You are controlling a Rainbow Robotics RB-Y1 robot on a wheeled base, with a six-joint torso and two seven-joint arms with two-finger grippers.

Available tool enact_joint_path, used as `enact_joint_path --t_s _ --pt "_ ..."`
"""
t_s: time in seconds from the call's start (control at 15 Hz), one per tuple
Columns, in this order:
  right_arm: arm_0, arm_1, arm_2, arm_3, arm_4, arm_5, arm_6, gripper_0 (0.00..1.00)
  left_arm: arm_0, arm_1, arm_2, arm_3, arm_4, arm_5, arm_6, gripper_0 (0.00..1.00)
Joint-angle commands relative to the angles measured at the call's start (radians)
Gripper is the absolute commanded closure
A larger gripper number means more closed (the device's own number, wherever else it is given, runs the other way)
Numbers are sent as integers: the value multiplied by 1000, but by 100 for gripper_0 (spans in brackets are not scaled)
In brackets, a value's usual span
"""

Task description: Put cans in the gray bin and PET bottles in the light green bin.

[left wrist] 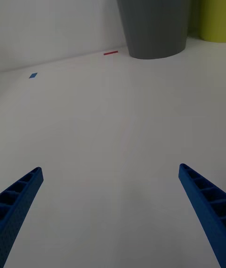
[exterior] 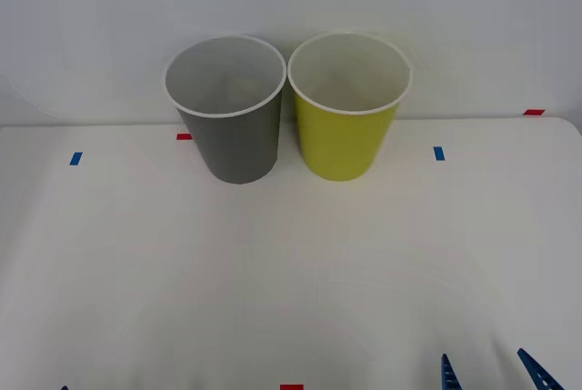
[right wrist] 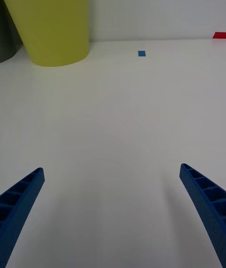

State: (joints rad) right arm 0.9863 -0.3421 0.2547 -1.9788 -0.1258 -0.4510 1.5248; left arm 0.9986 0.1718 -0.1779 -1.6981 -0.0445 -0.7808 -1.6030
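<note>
Bins stand side by side, far ahead of both tools: the gray bin (exterior: 229, 117) ahead of the left tool (left wrist: 110, 211), the light green bin (exterior: 344, 117) ahead of the right tool (right wrist: 112, 211). Both tools hang spread wide, holding nothing, over the white tabletop (exterior: 291, 281).

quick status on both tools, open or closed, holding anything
Left tool: open, holding nothing, low over the bare table short of the gray bin.
Right tool: open, holding nothing, low over the table short of the light green bin.

White table (exterior: 291, 272) bears gray bin (exterior: 232, 140) touching light green bin (exterior: 344, 140).
</note>
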Motion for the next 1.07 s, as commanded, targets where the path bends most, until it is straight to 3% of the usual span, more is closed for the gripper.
enact_joint_path --t_s 0.07,1.07 --pt "0 0 0 0 0 0 0 0 0 0 0 0 0 0 0 0" --pt "0 0 0 0 0 0 0 0 0 0 0 0 0 0 0 0"
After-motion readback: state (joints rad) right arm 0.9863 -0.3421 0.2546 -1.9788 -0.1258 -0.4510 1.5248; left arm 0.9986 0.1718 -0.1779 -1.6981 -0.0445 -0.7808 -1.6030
